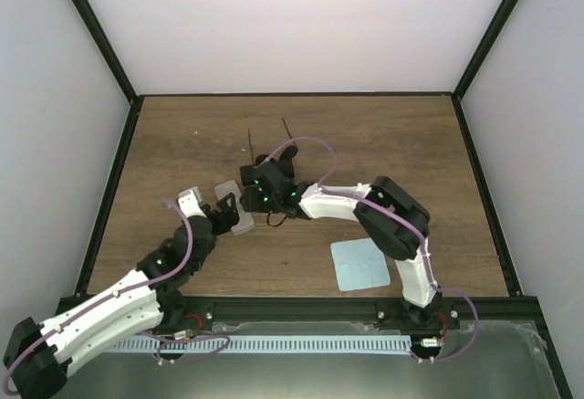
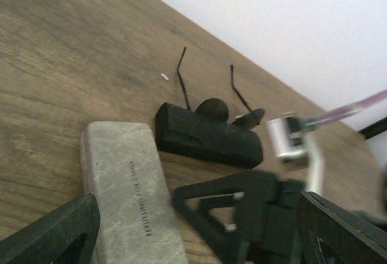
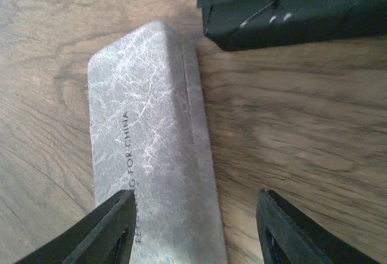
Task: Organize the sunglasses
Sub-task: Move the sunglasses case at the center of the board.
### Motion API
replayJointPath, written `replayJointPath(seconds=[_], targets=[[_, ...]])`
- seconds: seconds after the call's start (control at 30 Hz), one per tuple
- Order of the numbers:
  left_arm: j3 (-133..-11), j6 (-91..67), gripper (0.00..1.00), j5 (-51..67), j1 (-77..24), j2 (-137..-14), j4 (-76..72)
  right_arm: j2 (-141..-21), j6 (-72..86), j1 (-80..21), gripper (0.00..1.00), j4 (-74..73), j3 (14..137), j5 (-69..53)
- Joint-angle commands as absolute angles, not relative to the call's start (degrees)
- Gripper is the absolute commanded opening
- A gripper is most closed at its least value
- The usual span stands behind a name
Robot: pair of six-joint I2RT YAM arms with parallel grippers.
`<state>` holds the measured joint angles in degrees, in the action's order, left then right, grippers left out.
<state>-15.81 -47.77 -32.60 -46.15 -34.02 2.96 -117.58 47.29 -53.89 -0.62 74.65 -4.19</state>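
Note:
One pair of sunglasses (image 1: 252, 149) lies behind a black case (image 1: 276, 178), its two thin arms pointing away from me. In the left wrist view the sunglasses (image 2: 211, 107) show a round dark lens above the black case (image 2: 208, 136). A thin dark wire loop (image 1: 274, 221) under the right arm is the gripper's own cable. A grey marbled case (image 1: 234, 209) lies beside the black one. My right gripper (image 3: 193, 234) is open and hangs low over the grey case (image 3: 151, 149), one finger above it and one above the wood. My left gripper (image 2: 193, 246) is open and empty, just short of the grey case (image 2: 130, 185).
A light blue cloth (image 1: 360, 264) lies flat at the front right. The right gripper's finger (image 2: 233, 212) sits right in front of my left gripper. The two grippers (image 1: 235, 205) are close together at the table's middle. Black frame rails (image 1: 109, 189) edge the table.

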Motion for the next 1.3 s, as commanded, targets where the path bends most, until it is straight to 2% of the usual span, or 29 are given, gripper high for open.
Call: replayJointPath(seconds=[0.0, 0.27, 0.47, 0.63, 0.83, 1.27], targets=[[-19.22, -48.06, 0.91, -35.69, -45.88, -38.54, 2.99, -110.34, 42.28, -51.53, 0.58, -3.85, 73.93, 1.86], [-17.14, -48.84, 0.9, -33.21, -44.78, -38.48, 0.96, -110.98, 35.3, -48.37, 0.6, -6.57, 80.92, 1.48], [-15.24, -49.37, 0.9, -30.11, -44.09, -40.06, -1.05, -119.4, 30.51, -45.68, 0.6, -8.52, 91.83, -0.63], [-14.56, -49.22, 0.9, -30.34, -43.98, -39.06, -0.54, -125.22, 30.8, -43.67, 0.6, -9.69, 95.95, -2.79], [-14.6, -48.58, 0.9, -30.8, -43.77, -37.77, -0.31, -127.16, 30.96, -43.33, 0.6, -10.11, 95.02, -4.68], [-12.85, -48.87, 0.9, -29.57, -43.82, -36.29, -1.16, -123.31, 34.02, -43.4, 0.6, -6.79, 82.38, -6.02]])
